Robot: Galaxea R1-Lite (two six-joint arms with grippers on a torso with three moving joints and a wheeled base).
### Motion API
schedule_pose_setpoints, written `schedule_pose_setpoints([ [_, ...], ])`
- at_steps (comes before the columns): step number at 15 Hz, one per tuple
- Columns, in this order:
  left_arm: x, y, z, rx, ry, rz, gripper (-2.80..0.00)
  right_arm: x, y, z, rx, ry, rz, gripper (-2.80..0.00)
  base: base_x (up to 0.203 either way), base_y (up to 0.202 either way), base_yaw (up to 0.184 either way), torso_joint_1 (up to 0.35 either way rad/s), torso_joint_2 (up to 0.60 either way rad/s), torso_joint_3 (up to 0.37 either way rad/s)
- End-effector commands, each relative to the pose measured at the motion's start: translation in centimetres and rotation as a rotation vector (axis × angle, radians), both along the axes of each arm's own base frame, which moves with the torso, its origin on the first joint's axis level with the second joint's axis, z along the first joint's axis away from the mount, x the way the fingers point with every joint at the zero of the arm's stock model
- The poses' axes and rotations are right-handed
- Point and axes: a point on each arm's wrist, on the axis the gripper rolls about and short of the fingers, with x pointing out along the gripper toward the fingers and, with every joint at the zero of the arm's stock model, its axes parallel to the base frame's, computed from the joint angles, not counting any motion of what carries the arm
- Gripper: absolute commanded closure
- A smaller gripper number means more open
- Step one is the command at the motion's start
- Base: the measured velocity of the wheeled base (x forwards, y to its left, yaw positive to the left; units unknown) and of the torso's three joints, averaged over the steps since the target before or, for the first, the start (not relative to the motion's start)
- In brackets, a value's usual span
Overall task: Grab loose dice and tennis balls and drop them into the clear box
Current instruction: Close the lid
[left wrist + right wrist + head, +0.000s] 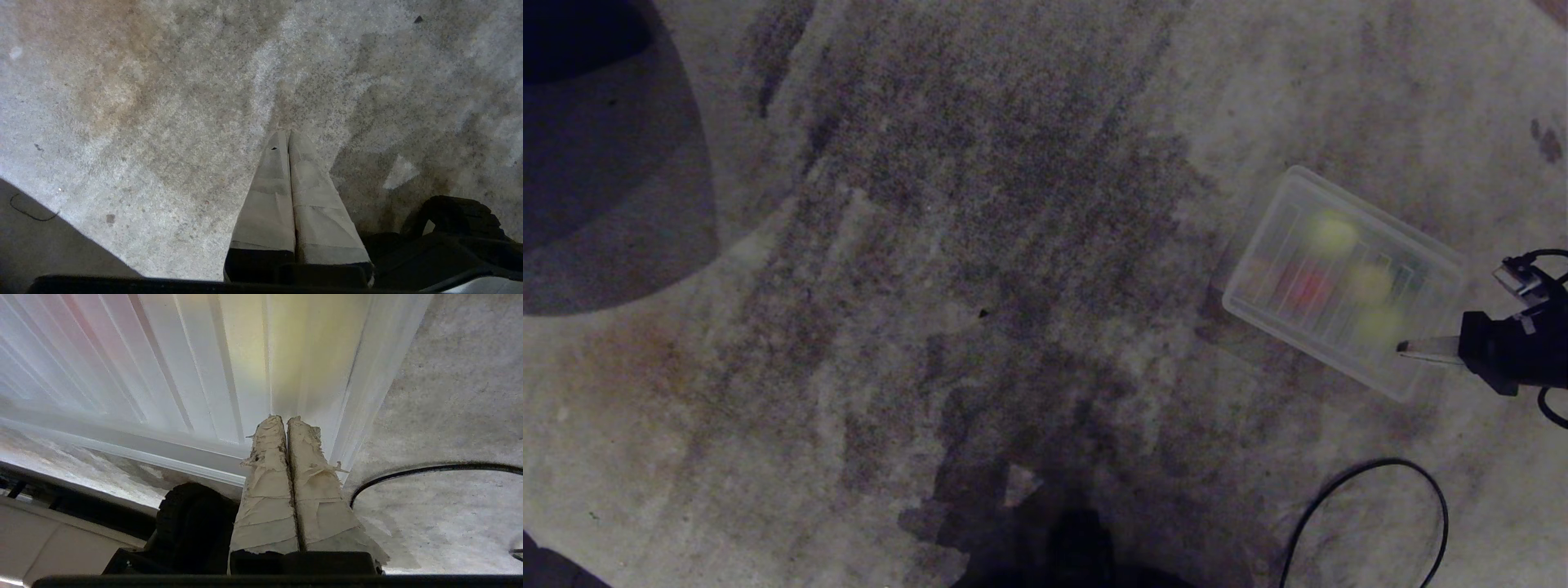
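Observation:
The clear box (1241,269) sits on the floor at the right of the head view, with a ribbed translucent lid (1319,335) lying over it. Through the lid show blurred yellow-green shapes (1333,235) and a red one (1307,286); which are tennis balls and which dice I cannot tell. My right gripper (1401,348) is shut and empty, its tips over the box's near right corner. In the right wrist view the gripper (286,418) points at the ribbed lid (184,375). No loose ball or die shows on the floor. My left gripper (288,131) is shut, over bare floor.
A black cable (1372,463) loops on the stained floor (980,245) near the box's right side. A dark rounded shape (605,163) fills the far left corner. My base's dark shadow (1078,539) lies at the bottom middle. A black wheel (192,514) shows beside the right gripper.

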Motion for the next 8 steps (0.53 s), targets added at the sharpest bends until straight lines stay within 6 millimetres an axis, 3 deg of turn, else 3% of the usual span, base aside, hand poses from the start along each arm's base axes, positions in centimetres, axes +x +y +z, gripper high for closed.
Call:
schedule_pose_setpoints([
  [1,0.0,0.0,0.0,0.000,0.001,0.000,0.00,0.6,-0.5,0.2,-0.018,-0.040,-0.007,0.00,0.000,0.000,0.000,0.000,0.00,0.000],
  [8,0.0,0.0,0.0,0.000,0.002,0.000,0.00,1.5,-1.1,1.2,-0.062,-0.115,-0.023,0.00,0.000,0.000,0.000,0.000,0.00,0.000],
])
